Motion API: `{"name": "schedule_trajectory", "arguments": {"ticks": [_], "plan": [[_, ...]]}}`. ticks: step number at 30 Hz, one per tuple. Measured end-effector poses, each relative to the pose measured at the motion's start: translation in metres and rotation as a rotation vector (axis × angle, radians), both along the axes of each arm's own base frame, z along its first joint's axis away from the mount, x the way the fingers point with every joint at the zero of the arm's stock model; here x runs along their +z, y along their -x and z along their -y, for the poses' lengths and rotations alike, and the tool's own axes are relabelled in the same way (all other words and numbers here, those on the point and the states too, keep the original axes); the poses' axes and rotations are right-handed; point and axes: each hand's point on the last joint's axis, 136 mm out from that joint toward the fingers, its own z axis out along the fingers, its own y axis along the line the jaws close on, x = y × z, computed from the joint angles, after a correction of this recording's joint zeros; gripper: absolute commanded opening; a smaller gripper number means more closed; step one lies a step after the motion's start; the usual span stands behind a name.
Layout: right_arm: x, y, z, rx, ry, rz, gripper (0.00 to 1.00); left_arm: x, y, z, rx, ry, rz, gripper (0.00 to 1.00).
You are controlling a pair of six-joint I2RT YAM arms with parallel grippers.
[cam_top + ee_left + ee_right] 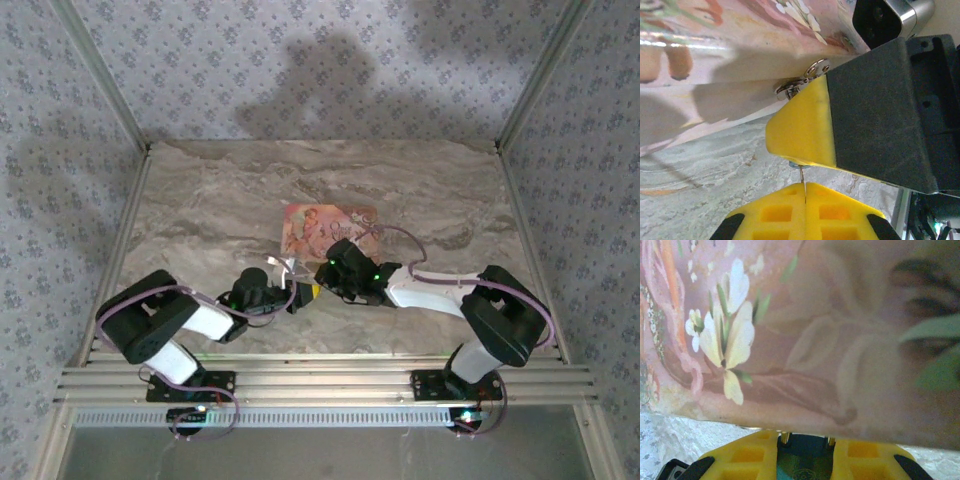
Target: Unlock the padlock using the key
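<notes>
Pink floral box [330, 228], grey-beige marbled table [220, 200], yellow pincer pads [775, 215], dark bluish padlock [805, 462], silvery key [802, 175], grey flower-sprigged walls [300, 60]

Worktop [220, 200]: grey-brown marble-look slab, veined, matte. Walls [300, 60] on three sides, pale grey-lilac wallpaper with a small repeating floral motif. Bare aluminium posts [105, 85] run up from both back corners. Slotted aluminium rails [320, 380] along the near edge. Big soft shadows [325, 75] on back and left walls
</notes>
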Motion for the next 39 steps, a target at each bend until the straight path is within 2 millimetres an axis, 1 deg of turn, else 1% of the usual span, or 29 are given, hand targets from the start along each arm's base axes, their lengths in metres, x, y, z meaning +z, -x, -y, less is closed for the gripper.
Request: {"name": "schedule_trajectory", "arguments": {"ticks": [2, 5, 7, 10, 14, 22, 23, 25, 28, 32, 36, 39], "plan": [[0.000, -0.001, -0.002, 0.001, -0.006, 0.004, 0.00, -0.001, -0.001, -0.001, 0.010, -0.011, 0.007, 0.00], [-0.004, -0.002, -0.004, -0.004, -0.009, -0.001, 0.00, -0.005, -0.003, -0.002, 0.026, -0.029, 0.010, 0.00], [-0.007, -0.003, -0.004, -0.013, -0.009, -0.009, 0.00, -0.011, -0.004, -0.001, 0.032, -0.036, 0.009, 0.00], [-0.011, -0.005, -0.003, -0.031, -0.013, 0.000, 0.00, -0.014, -0.007, 0.001, 0.050, -0.022, 0.026, 0.00], [-0.009, -0.009, -0.004, -0.057, -0.036, 0.016, 0.00, -0.011, -0.012, 0.001, 0.084, -0.012, 0.056, 0.00], [-0.009, -0.017, -0.009, -0.082, -0.057, 0.044, 0.00, -0.012, -0.020, -0.004, 0.138, -0.029, 0.076, 0.00], [-0.010, -0.018, -0.008, -0.084, -0.055, 0.045, 0.00, -0.012, -0.020, -0.004, 0.140, -0.030, 0.076, 0.03], [-0.010, -0.018, -0.008, -0.084, -0.054, 0.046, 0.00, -0.012, -0.021, -0.004, 0.140, -0.032, 0.080, 0.17], [-0.009, -0.017, -0.010, -0.082, -0.061, 0.045, 0.00, -0.010, -0.023, -0.002, 0.140, -0.029, 0.087, 0.26], [-0.008, -0.016, -0.009, -0.082, -0.060, 0.042, 0.00, -0.013, -0.023, -0.004, 0.144, -0.041, 0.077, 0.33], [-0.008, -0.015, -0.007, -0.077, -0.057, 0.036, 0.00, -0.009, -0.020, -0.013, 0.144, -0.022, 0.068, 0.40], [-0.007, -0.014, -0.004, -0.073, -0.054, 0.026, 0.00, -0.011, -0.015, -0.021, 0.140, -0.015, 0.050, 0.41]]}}
